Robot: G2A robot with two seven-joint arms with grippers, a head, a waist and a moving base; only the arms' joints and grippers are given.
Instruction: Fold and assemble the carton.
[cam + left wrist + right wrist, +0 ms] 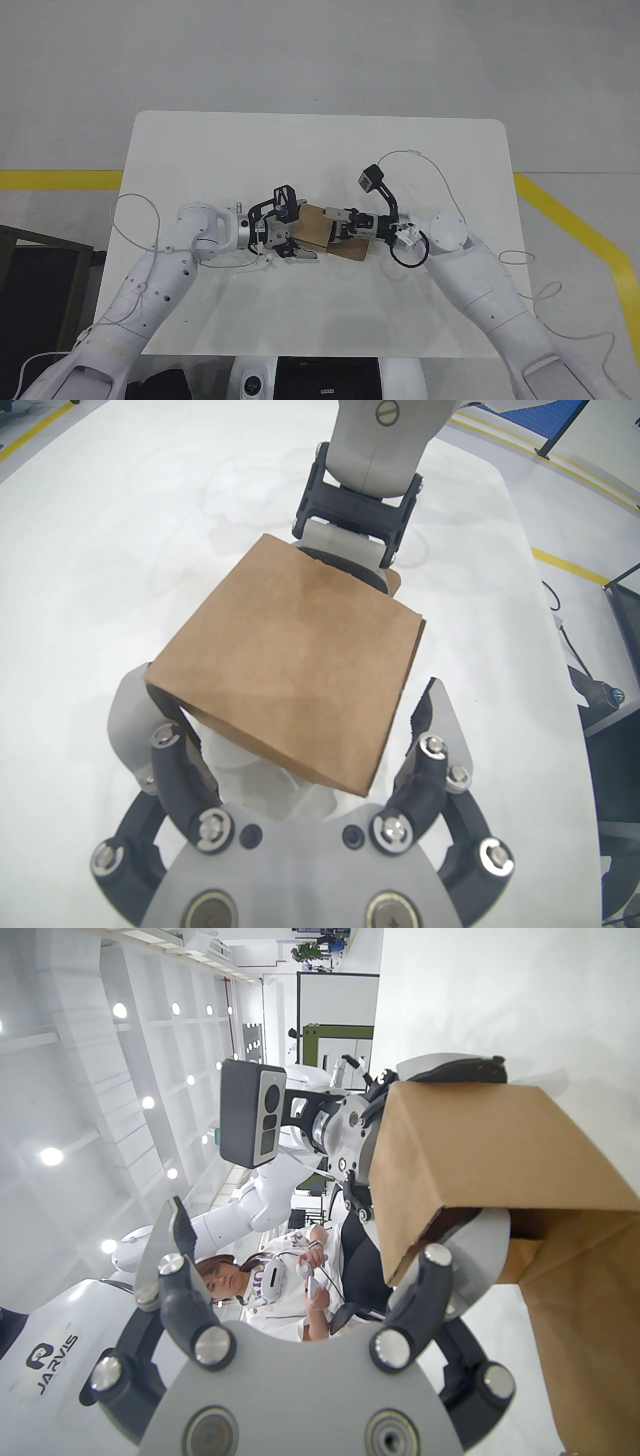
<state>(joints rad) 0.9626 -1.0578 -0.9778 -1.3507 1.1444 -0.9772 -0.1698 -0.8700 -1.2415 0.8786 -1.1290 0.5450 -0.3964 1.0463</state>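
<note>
A brown cardboard carton [322, 230], partly folded into an open sleeve, hangs just above the middle of the white table between my two arms. My left gripper [290, 240] is at one end of it. In the left wrist view that gripper [285, 690] is open wide: one of its fingers [135, 705] is tucked under the carton [300, 660] and the other stands apart from it. My right gripper [345, 225] meets the opposite end. It [325, 1223] is open too, with one of its fingers [465, 1248] inside the carton [475, 1148] and the other out in free air.
The white table [300, 140] is bare around the arms. Thin white cables [420, 155] loop over it behind the right arm and beside the left arm. A dark box [35, 275] stands on the floor off the table's left edge.
</note>
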